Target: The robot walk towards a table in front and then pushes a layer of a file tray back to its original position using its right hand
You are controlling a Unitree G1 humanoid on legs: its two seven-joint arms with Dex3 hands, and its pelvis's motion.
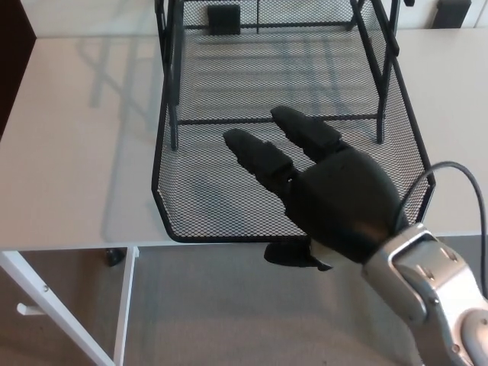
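One step in hand: the push itself, by my judgement; the walk-up looks done.
Tabletop [76, 145]: pale, carries the file tray; its near edge runs under the drawn-out layer.
File tray [252, 30]: black wire-mesh frame, rear centre.
Pulled-out layer [198, 194]: empty mesh, jutting forward to the tabletop's edge.
Right hand [328, 191]: fingers spread, holding nothing, over the layer's front right.
Left hand: not visible.
Next move: likely palm against the front rim, pushing straight back.

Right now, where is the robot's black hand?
In the head view, the right hand reaches in from the lower right, over the front edge of the pulled-out mesh tray on the white table.
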